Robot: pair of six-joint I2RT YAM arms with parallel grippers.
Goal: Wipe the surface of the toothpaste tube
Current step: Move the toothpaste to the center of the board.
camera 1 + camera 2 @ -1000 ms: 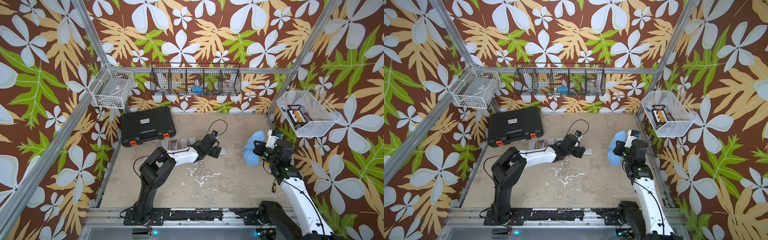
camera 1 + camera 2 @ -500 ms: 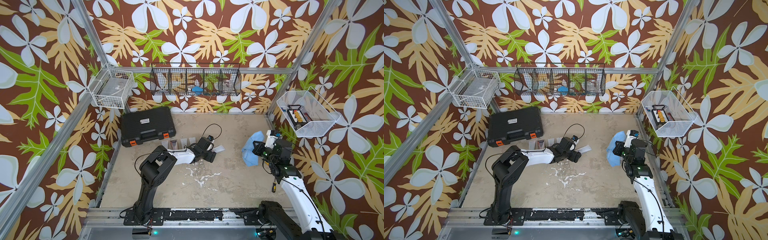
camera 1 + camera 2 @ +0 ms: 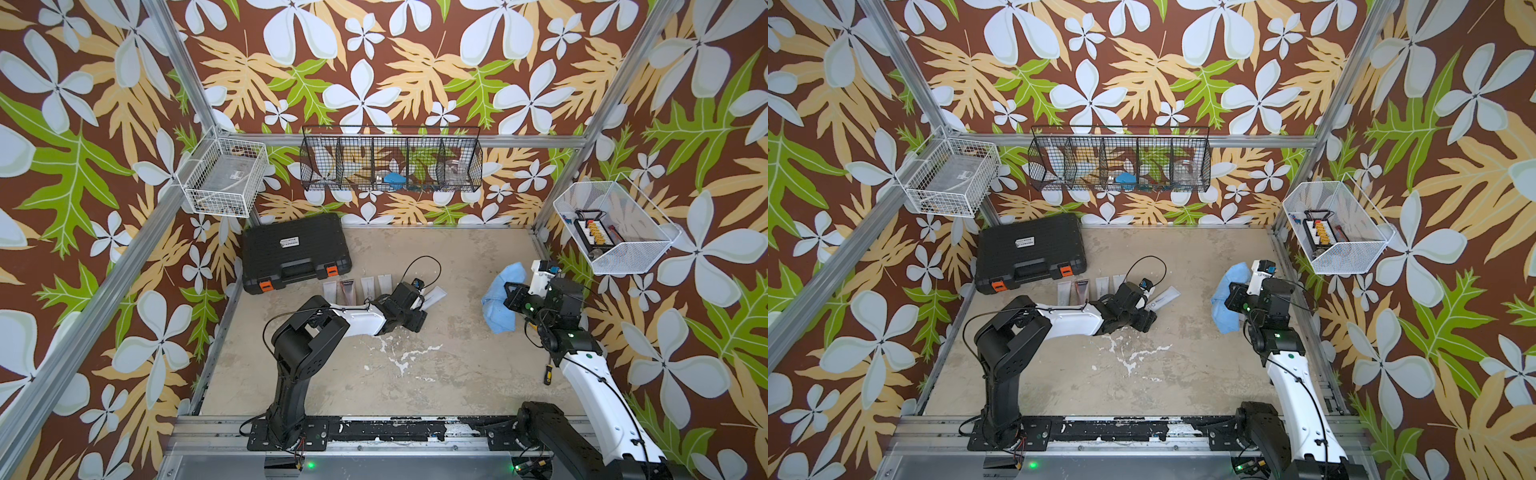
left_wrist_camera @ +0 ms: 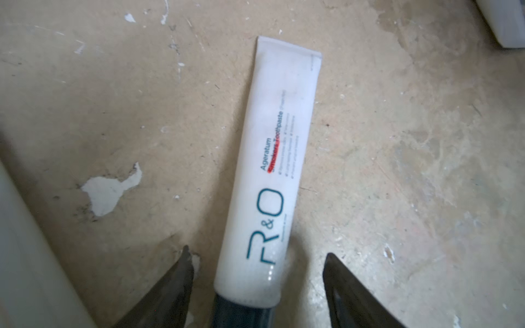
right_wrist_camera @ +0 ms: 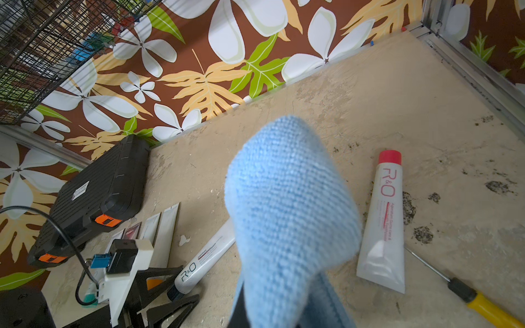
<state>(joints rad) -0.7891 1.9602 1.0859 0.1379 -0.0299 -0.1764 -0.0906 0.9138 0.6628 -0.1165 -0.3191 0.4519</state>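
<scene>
Left gripper (image 4: 255, 251) is straddling toothpaste tube (image 4: 272, 170) near cap, jaws open, gripping nothing; needs centring, gentle closing. Right gripper (image 3: 510, 296) jaws are clamping blue cloth (image 3: 498, 316).

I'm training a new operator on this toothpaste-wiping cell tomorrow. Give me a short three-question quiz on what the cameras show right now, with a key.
1. True or false: the left gripper is clamped shut on the dark-capped tube.
2. What does the right gripper hold? A a sponge; B the blue cloth; C a brush.
3. Fill in: the second tube, lying near the screwdriver, has a ____ cap.

Key: 1 false, its jaws stand apart on either side of the tube; 2 B; 3 red.
</scene>
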